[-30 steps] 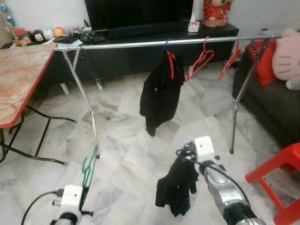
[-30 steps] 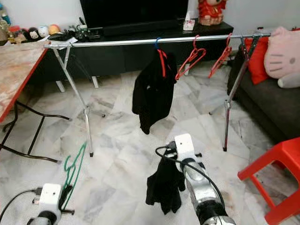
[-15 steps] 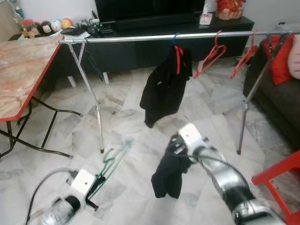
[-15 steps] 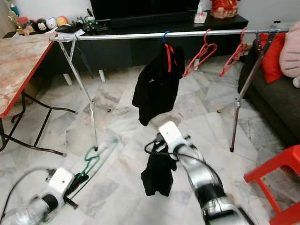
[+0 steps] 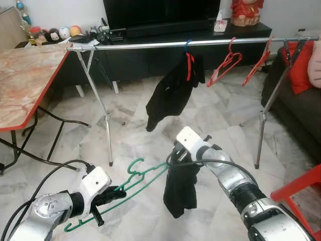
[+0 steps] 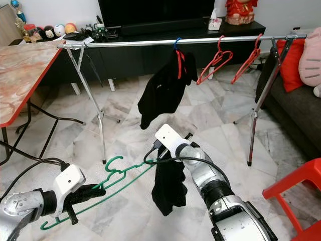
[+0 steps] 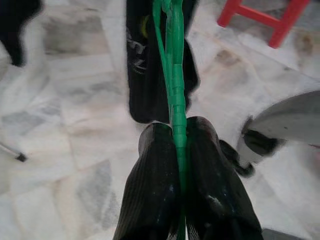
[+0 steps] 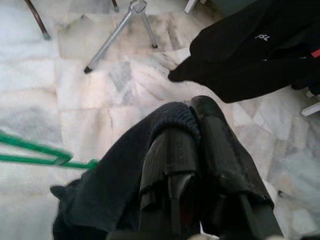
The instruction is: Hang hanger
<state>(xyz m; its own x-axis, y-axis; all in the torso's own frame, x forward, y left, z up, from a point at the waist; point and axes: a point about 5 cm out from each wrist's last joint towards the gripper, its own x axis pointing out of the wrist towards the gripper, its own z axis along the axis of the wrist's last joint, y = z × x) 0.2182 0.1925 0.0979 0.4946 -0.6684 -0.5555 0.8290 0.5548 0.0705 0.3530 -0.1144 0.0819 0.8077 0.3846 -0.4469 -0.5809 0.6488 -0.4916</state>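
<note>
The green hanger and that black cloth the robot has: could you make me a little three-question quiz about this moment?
1. True or false: the left gripper is shut on the green hanger.
2. What does the right gripper hold? A) a red hanger B) a black garment C) nothing
3. How many empty red hangers hang on the rail?

Key: 1 true. 2 B, the black garment. 3 two, beside a hung black garment.

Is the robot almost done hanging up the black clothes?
Not yet. One black garment already hangs on the rail. The left gripper holds a green hanger, the right gripper a second black garment. It still must be put on the hanger and hung.
</note>
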